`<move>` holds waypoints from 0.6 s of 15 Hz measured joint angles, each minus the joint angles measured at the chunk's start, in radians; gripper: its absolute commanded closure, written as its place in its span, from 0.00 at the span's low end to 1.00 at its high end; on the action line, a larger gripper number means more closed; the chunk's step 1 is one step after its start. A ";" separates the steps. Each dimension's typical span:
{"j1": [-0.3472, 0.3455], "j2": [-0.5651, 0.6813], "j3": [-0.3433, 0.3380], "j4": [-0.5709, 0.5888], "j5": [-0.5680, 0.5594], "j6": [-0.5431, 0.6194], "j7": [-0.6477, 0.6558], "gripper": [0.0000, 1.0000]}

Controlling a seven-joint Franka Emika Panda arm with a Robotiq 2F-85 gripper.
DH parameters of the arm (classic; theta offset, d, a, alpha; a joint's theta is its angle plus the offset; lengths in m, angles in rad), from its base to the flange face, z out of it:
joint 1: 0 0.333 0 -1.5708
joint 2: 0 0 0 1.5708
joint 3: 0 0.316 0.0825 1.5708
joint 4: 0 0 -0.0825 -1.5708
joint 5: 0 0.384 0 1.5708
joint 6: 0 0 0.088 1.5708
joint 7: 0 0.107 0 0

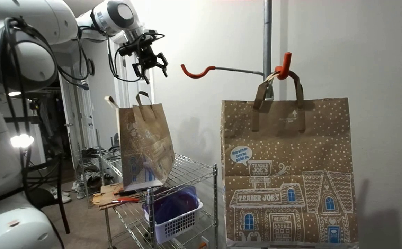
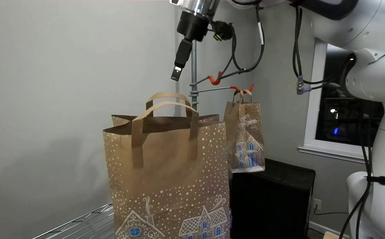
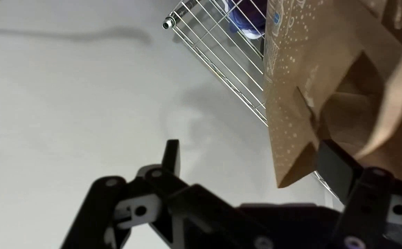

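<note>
Hovering black pincer (image 1: 157, 79), jaws apart, boxy paper bag (image 2: 170, 179) below, arched strap handles (image 2: 137, 131)

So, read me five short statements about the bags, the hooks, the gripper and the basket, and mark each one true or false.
1. A hanging paper bag is held up by a red hook. True.
2. Each of the two red hooks carries a bag. False: the bare hook carries nothing.
3. The gripper is open and holds nothing. True.
4. The bag below the gripper lies flat on its side. False: the open-topped bag there stands upright on the wire shelf.
5. A pale basket sits lower than that shelf. True.
</note>
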 measured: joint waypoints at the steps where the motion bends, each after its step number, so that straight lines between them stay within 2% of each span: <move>1: 0.001 0.000 0.000 -0.008 0.007 0.007 -0.026 0.00; 5: 0.002 0.000 0.000 -0.029 0.019 0.017 -0.111 0.00; 9: 0.000 -0.023 -0.006 -0.028 -0.036 -0.006 -0.178 0.00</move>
